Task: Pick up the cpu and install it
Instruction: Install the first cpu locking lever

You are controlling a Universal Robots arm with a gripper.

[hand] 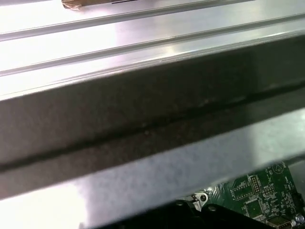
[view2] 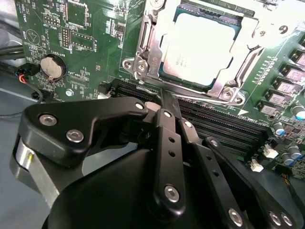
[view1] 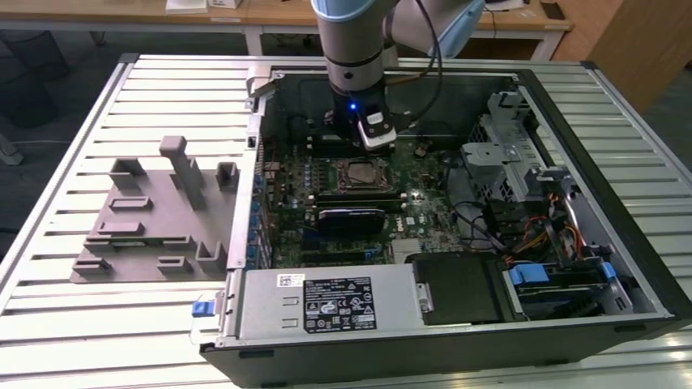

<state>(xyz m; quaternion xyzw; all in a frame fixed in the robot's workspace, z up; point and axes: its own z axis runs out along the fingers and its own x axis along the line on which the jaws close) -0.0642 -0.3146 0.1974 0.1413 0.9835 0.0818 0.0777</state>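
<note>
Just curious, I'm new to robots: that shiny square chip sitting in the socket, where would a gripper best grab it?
Probably by two opposite edges of the cpu, coming straight down from above. It lies flat in the socket frame, so only its thin sides offer purchase, and the metal frame crowds them closely.

A black open computer case [view1: 605, 97] lies on a ribbed metal table [view1: 65, 308], filling the exterior view's centre and right. A grey plastic fixture block [view1: 151, 219] sits at left. A green motherboard [view2: 71, 43] carries a round coin battery [view2: 51, 67].
</note>
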